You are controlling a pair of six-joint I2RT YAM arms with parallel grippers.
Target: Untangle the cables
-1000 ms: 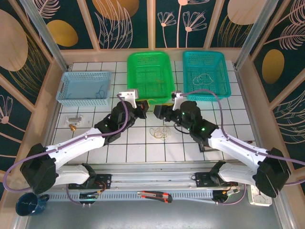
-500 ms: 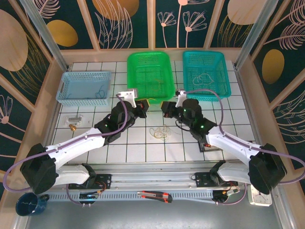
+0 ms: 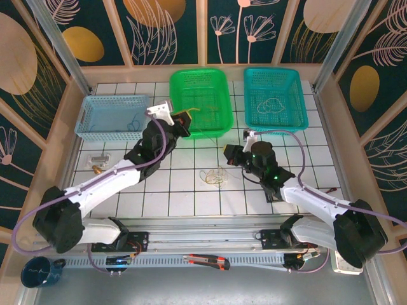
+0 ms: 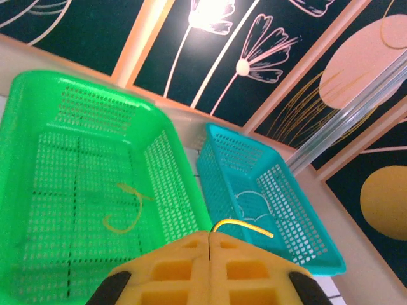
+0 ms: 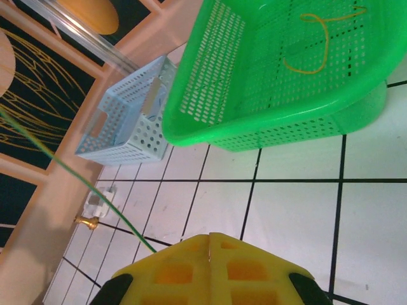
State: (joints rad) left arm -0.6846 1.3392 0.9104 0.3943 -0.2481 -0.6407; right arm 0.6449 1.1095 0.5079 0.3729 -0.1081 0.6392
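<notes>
Cable tangle sits on the white tiled table, in front of and between the two grippers, touched by neither. Left gripper is up at the front-left corner of the green basket. Its jaws are fully closed, pads together, with a short yellow cable end curling out of the seam in the left wrist view. Right gripper is over the table, just up-right of the tangle. Its jaws are also closed flat, and a straight green wire runs from the left side of the pads up and off the left edge of the right wrist view. Can't tell whether that wire and the yellow end are one cable.

One yellowish cable lies loose on the green basket floor, and one whitish loop is in the teal basket. Light blue basket at far left holds a thin loop, colour unclear. Brass fitting lies on the table near that basket.
</notes>
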